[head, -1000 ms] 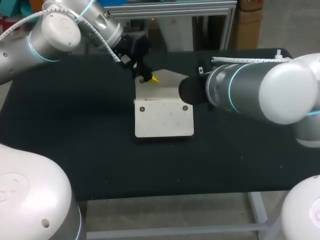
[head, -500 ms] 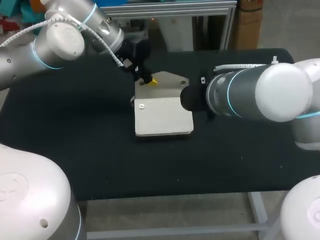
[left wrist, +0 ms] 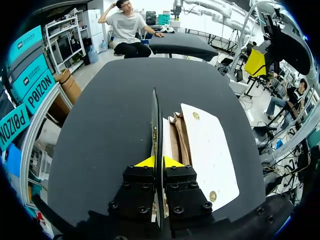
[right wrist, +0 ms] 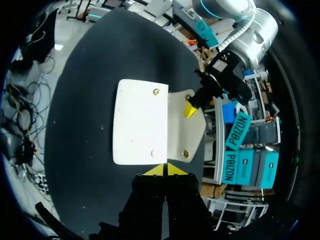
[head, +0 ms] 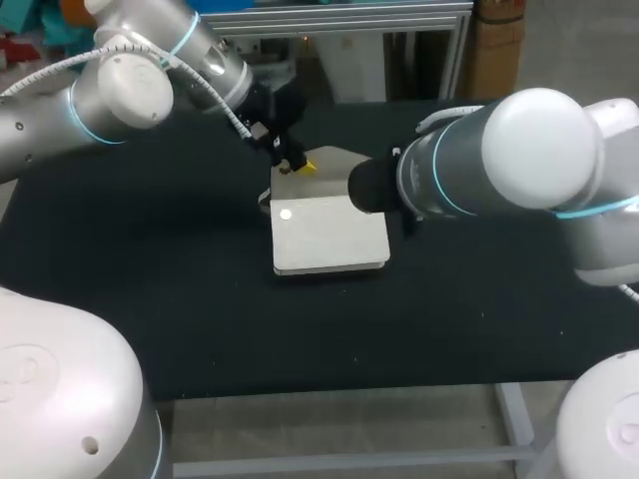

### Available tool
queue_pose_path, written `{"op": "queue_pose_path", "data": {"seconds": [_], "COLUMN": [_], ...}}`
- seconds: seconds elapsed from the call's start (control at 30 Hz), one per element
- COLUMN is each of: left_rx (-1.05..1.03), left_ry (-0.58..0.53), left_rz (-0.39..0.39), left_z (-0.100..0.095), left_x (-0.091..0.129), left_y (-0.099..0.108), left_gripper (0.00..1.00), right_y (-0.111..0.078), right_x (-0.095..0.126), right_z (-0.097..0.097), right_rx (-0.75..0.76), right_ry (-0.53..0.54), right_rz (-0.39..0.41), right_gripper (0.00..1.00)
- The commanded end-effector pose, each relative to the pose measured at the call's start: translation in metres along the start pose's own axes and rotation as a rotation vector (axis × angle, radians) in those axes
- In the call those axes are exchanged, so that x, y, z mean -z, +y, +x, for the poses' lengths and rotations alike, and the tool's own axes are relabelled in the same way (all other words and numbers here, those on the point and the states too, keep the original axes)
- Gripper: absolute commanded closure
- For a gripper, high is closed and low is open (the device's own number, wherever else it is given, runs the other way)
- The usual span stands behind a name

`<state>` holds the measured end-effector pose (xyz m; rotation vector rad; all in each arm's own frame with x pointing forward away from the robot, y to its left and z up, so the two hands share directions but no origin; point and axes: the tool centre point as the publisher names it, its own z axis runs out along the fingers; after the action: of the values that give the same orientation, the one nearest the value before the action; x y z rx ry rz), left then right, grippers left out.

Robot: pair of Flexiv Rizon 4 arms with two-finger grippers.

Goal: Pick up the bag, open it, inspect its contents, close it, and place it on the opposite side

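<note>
Left pincer [left wrist: 159, 162] clamped on the thin edge of the flap [left wrist: 156, 115], the bag [head: 329, 239] held up over mid-bench [head: 150, 279] with its brown lining showing; right pincer [right wrist: 165, 170], tips together, sits at the bag's right edge, though whether it nips anything cannot be told. The narrow pinch could slip and drop the flap, and a pull with the body unheld would likely drag the bag along
</note>
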<state>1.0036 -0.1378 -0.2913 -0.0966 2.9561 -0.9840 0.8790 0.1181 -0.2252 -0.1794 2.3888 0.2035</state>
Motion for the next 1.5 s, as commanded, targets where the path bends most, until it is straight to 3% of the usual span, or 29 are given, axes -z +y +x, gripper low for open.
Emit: {"op": "queue_pose_path", "data": {"seconds": [0.03,0.1,0.23,0.43,0.73,0.77,0.8,0.9,1.13,1.5], "left_rx": [0.0,0.0,-0.002,0.014,0.02,0.017,0.01,0.0,-0.042,-0.044], "left_ry": [-0.002,-0.002,-0.001,0.008,0.056,0.064,0.068,0.073,0.081,0.122], "left_rz": [-0.001,-0.001,0.001,-0.017,-0.046,-0.044,-0.04,-0.034,-0.04,-0.036], "left_z": [0.001,0.001,0.002,0.005,-0.004,-0.005,-0.005,-0.005,-0.003,-0.002], "left_x": [0.0,0.0,-0.001,-0.008,-0.022,-0.023,-0.023,-0.025,-0.031,-0.039], "left_y": [-0.001,-0.001,0.0,0.0,0.01,0.011,0.011,0.013,0.01,0.013], "left_gripper": [1.0,1.0,1.0,1.0,1.0,1.0,1.0,1.0,1.0,1.0], "right_y": [0.001,0.001,0.017,0.024,0.025,0.024,0.022,0.018,0.013,0.005], "right_x": [-0.001,-0.001,-0.005,-0.002,-0.003,-0.005,-0.006,-0.01,-0.022,-0.052], "right_z": [0.0,0.0,0.031,0.067,0.096,0.099,0.102,0.108,0.118,0.128], "right_rx": [0.001,0.001,-0.015,-0.033,-0.016,-0.012,-0.016,-0.029,-0.018,-0.001], "right_ry": [0.0,0.0,-0.012,-0.039,-0.077,-0.076,-0.075,-0.066,-0.069,-0.026], "right_rz": [0.005,0.005,0.057,0.029,0.026,0.019,0.016,0.003,-0.027,-0.006], "right_gripper": [1.0,1.0,1.0,1.0,1.0,0.97,0.84,0.7,0.54,0.58]}}
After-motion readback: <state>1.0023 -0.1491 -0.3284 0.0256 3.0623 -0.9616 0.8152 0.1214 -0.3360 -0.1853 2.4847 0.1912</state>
